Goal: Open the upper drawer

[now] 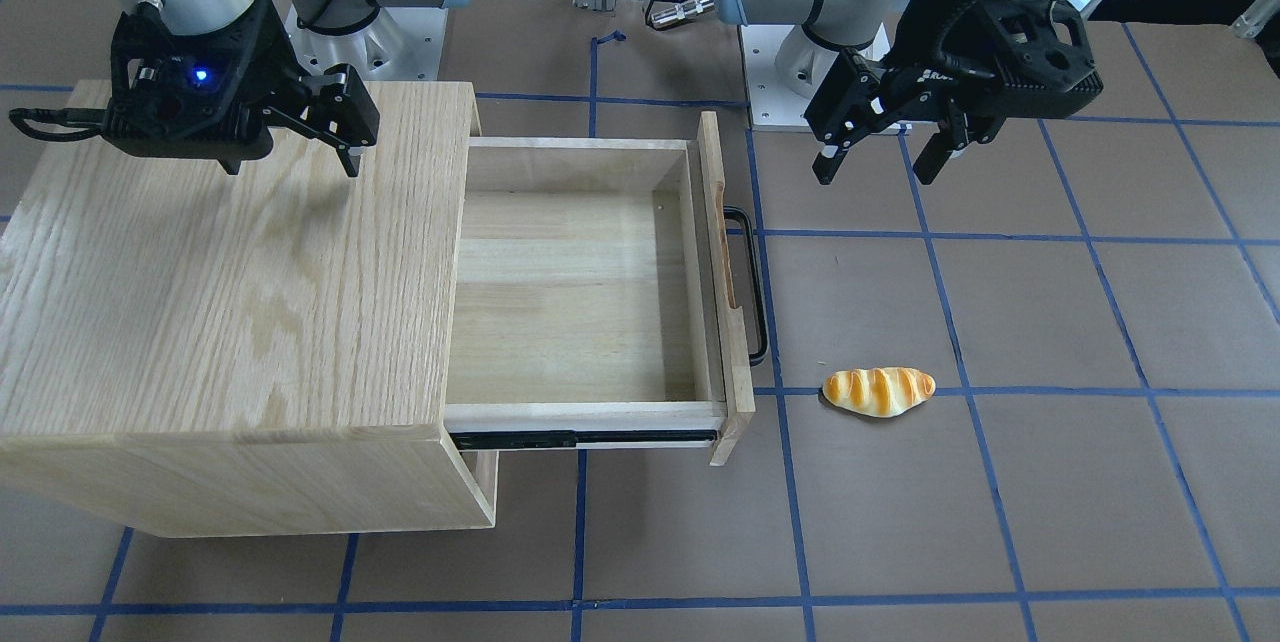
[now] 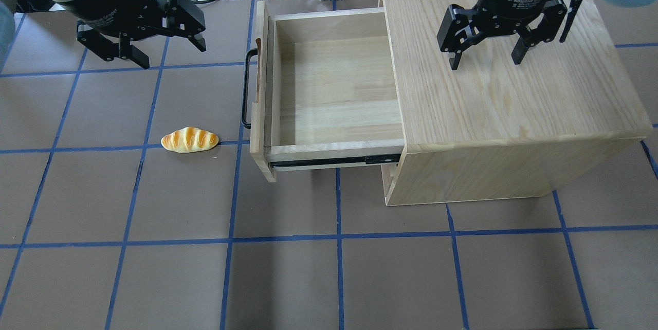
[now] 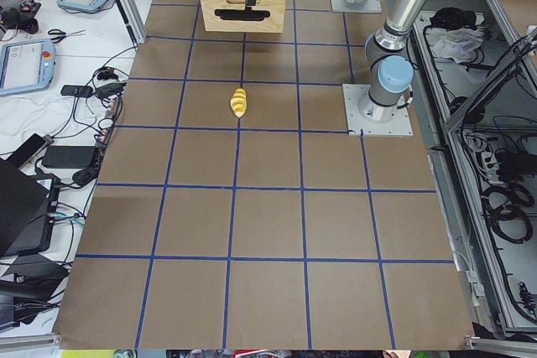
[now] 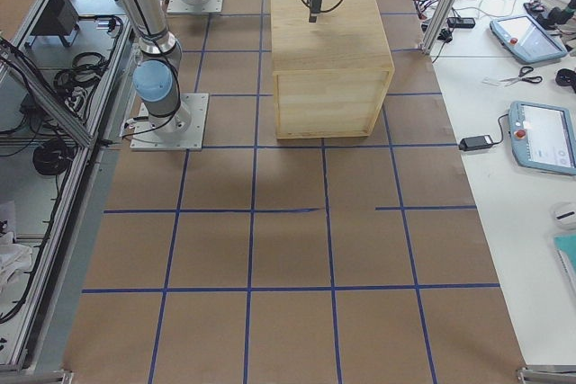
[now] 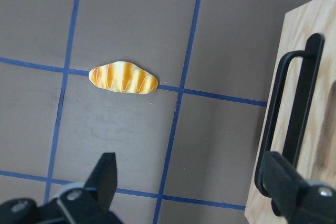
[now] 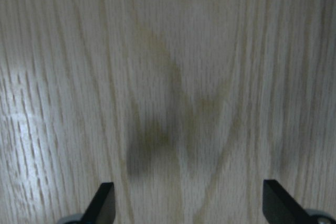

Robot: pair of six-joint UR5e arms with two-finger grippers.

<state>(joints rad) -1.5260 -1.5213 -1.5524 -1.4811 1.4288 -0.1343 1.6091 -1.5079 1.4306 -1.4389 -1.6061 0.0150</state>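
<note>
The upper drawer (image 1: 575, 292) stands pulled far out of the light-oak cabinet (image 1: 220, 262), its pale wood inside empty. Its black bar handle (image 1: 755, 287) faces the open table. In the overhead view the drawer (image 2: 339, 93) and handle (image 2: 247, 88) lie left of the cabinet top (image 2: 504, 93). My left gripper (image 2: 169, 55) is open and empty, raised over the table, apart from the handle. In the left wrist view the gripper (image 5: 194, 182) has the handle (image 5: 294, 114) at the right. My right gripper (image 2: 487, 61) hovers open over the cabinet top, holding nothing.
A toy bread roll (image 2: 189, 140) lies on the brown mat a short way out from the drawer front; it also shows in the left wrist view (image 5: 123, 78). Blue tape lines grid the mat. Cables and the arm bases (image 1: 800, 72) sit along the robot's side.
</note>
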